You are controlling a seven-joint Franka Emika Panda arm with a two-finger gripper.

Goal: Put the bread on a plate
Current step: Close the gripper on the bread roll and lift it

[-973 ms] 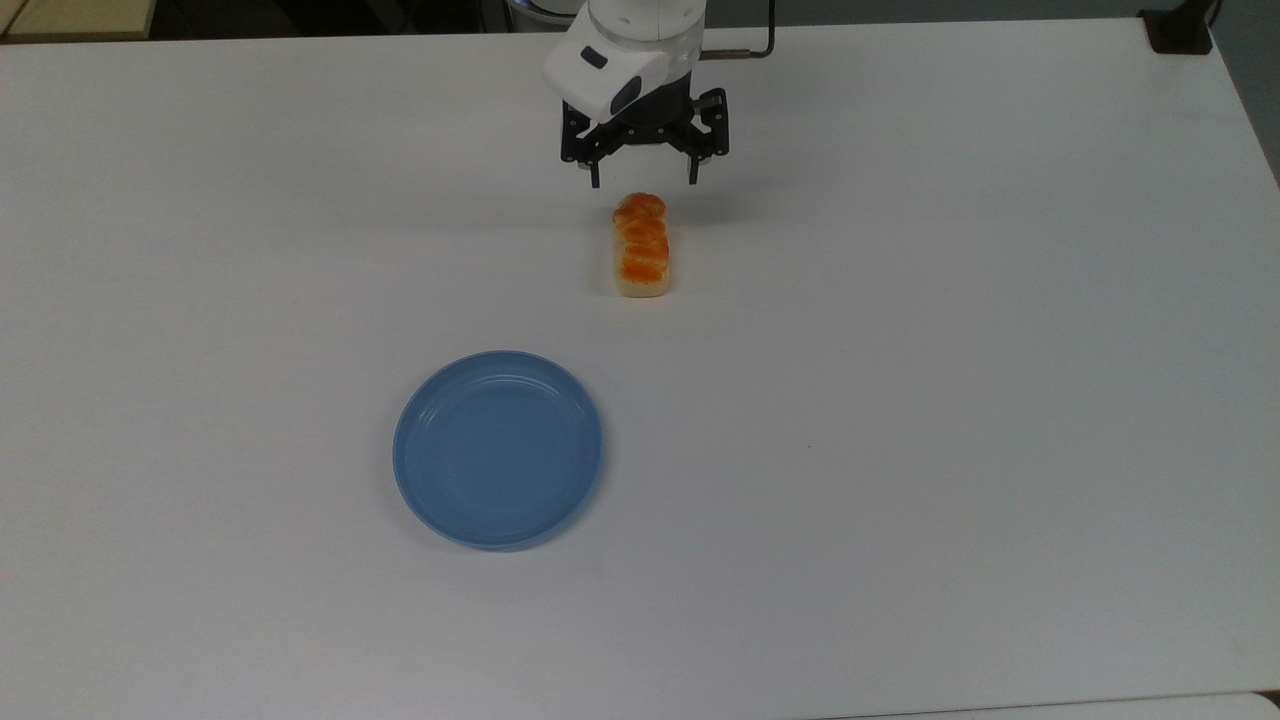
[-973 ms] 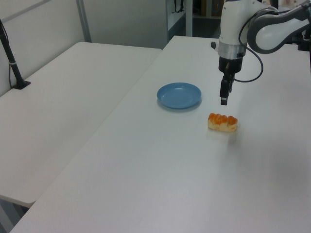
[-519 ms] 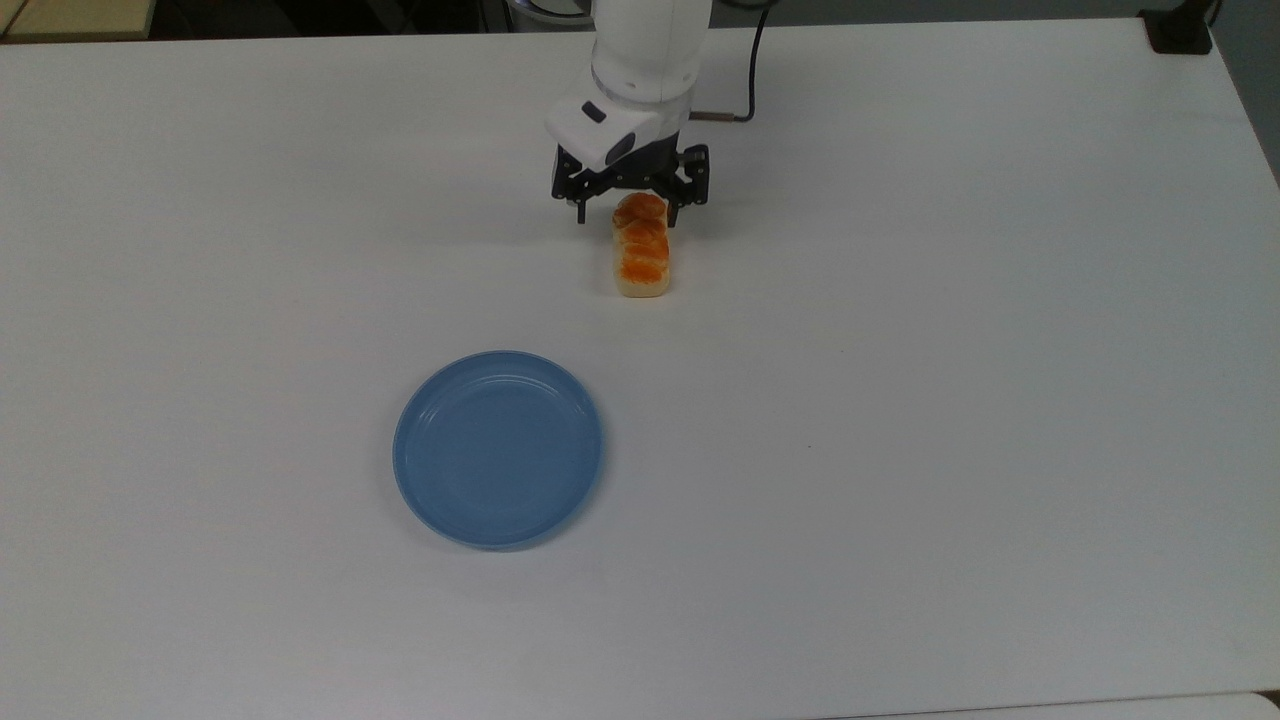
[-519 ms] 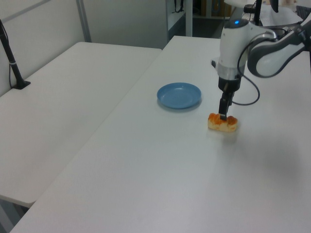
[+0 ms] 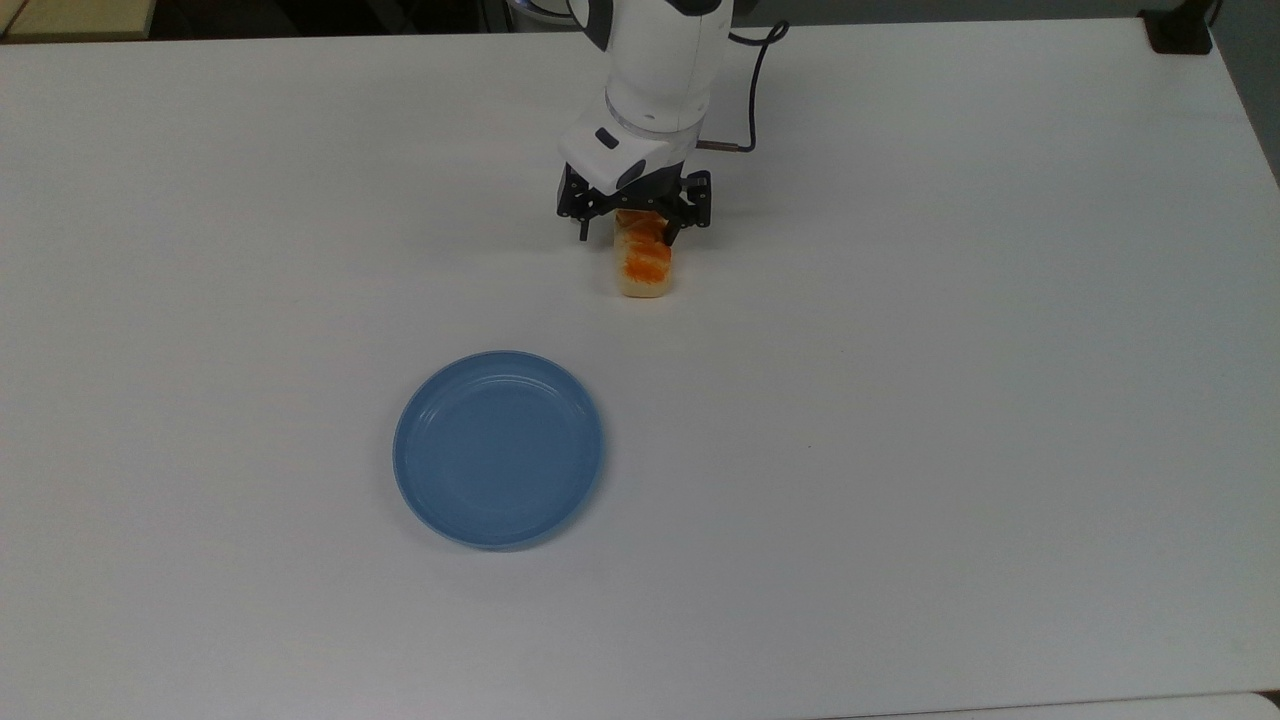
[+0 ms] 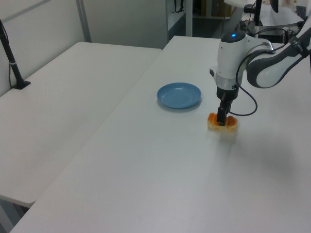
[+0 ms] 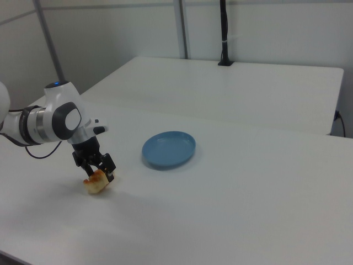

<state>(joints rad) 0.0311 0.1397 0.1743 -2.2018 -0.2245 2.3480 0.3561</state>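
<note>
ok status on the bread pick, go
Gripper open, fingers straddling the bread's far end. Bread on the table, not lifted. Plate bare, path to it clear.

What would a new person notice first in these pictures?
First, the white arm's claw, its fingers open on either side of the orange-brown bread, at the far middle of the white table in the top view. Then the empty light-blue plate, alone nearer the camera and apart from the bread.

Smooth matt white desk (image 5: 900,450), faintly sheened. Glossy orange-brown glaze on the bread (image 5: 645,265), paler matt sides; smooth light-blue plastic-looking plate (image 5: 498,448). Glossy white shell on the arm (image 5: 660,60), matt black gripper (image 5: 632,235).
</note>
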